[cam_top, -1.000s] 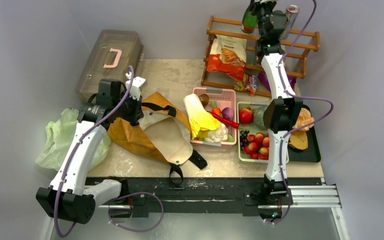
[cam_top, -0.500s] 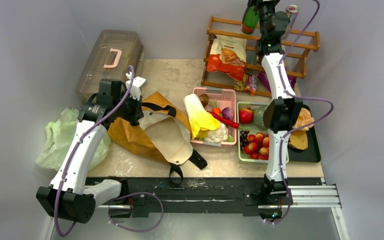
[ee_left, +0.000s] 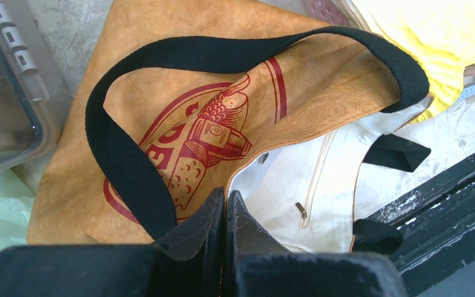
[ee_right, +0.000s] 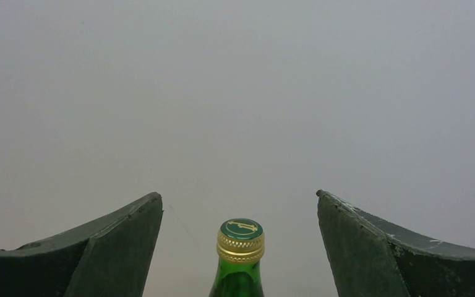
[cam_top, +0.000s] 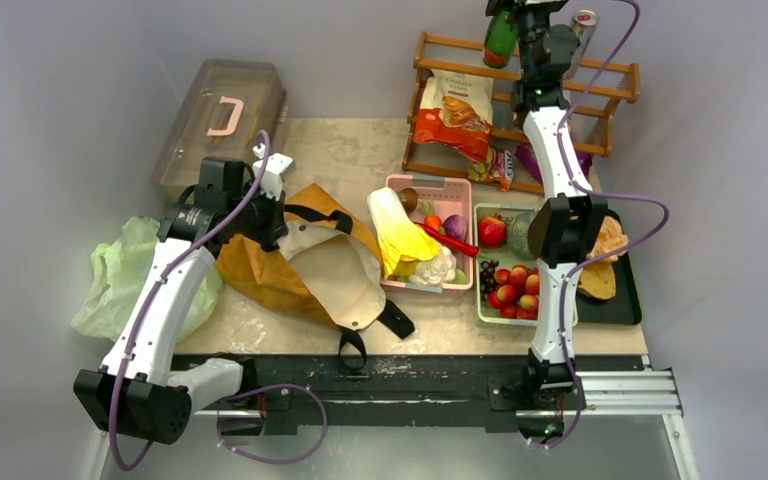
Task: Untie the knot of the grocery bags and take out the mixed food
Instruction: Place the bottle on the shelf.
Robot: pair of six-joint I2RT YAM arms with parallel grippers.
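The green bottle [cam_top: 500,40] stands upright on the wooden rack's top rail. Its gold-collared cap [ee_right: 241,238] shows between the wide-apart fingers of my open right gripper [ee_right: 240,195], which do not touch it. My left gripper [ee_left: 226,193] is shut above the mustard-brown tote [cam_top: 290,265], at the rim where brown meets cream lining [ee_left: 309,179]; it pinches the rim. The pale-green plastic bag [cam_top: 120,275] lies crumpled left of the tote; no knot shows. Cabbage [cam_top: 400,235], chilli [cam_top: 450,240] and onion [cam_top: 455,225] lie in the pink basket [cam_top: 430,182]; grapes [cam_top: 487,270] and red fruits [cam_top: 515,288] fill the green tray [cam_top: 480,240].
A grey lidded box with a pink handle [cam_top: 220,120] sits at the back left. The wooden rack [cam_top: 560,95] at the back right carries a chip bag [cam_top: 455,110] and a can [cam_top: 582,25]. A black tray [cam_top: 628,290] lies at the far right.
My right gripper has opened wide and let go of the green bottle, which stays standing on the rack. The left arm has not moved.
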